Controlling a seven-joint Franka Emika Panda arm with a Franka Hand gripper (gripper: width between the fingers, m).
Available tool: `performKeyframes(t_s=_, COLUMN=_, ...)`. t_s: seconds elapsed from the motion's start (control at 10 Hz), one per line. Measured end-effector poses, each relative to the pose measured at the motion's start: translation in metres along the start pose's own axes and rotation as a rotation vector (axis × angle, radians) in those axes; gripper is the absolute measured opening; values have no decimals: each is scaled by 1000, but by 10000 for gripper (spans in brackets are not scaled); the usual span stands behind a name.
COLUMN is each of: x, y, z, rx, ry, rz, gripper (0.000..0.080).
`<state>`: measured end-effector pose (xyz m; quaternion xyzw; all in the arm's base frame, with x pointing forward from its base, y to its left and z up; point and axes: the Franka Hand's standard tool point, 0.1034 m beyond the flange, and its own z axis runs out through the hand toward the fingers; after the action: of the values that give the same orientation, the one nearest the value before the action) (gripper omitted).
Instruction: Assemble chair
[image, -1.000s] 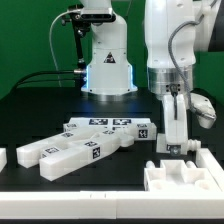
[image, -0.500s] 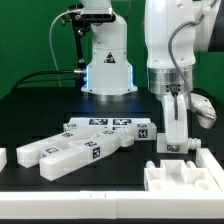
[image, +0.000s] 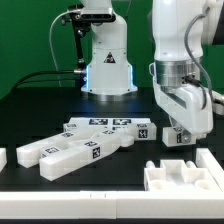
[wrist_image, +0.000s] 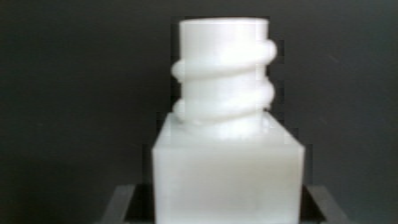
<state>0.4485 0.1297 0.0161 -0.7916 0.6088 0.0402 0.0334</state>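
My gripper (image: 178, 132) is shut on a white chair leg (image: 174, 135) with a marker tag, held tilted just above the black table at the exterior view's right. In the wrist view the leg (wrist_image: 222, 150) is a square post ending in a threaded round peg (wrist_image: 226, 70), and it sits between my gripper (wrist_image: 219, 212) fingers. Several other white chair parts with tags (image: 95, 138) lie in a loose pile at the table's middle.
A white notched block (image: 185, 178) stands at the front right, just below the held leg. Another white piece (image: 4, 158) shows at the left edge. The robot base (image: 108, 70) stands at the back.
The wrist has tilted and shifted slightly to the exterior view's right. The held leg sits a little higher.
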Motion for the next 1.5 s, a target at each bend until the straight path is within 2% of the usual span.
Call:
performKeyframes(t_s=0.4, x=0, y=1, z=3, rx=-7, ry=2, rz=-284, gripper=265)
performKeyframes(t_s=0.6, x=4, y=3, z=5, rx=-16, ry=17, rz=-564, gripper=265)
performKeyframes(t_s=0.7, x=11, y=6, z=6, rx=0, ry=38, rz=-560, gripper=265)
performKeyframes(t_s=0.9, x=10, y=7, z=7, rx=-4, ry=36, rz=-557, gripper=265)
performKeyframes(t_s=1.1, x=20, y=5, z=1, rx=-18, ry=-8, rz=-573, gripper=559)
performKeyframes(t_s=1.2, x=31, y=-1, z=-5, rx=-13, ry=-24, rz=-568, gripper=559)
performKeyframes(t_s=1.3, x=39, y=-4, z=-10, rx=-38, ry=-88, rz=-580, gripper=630)
performKeyframes(t_s=1.4, x=51, y=-10, z=-18, rx=-62, ry=-175, rz=-579, gripper=646)
performKeyframes(t_s=1.5, x=60, y=-17, z=-23, rx=-75, ry=-231, rz=-560, gripper=646)
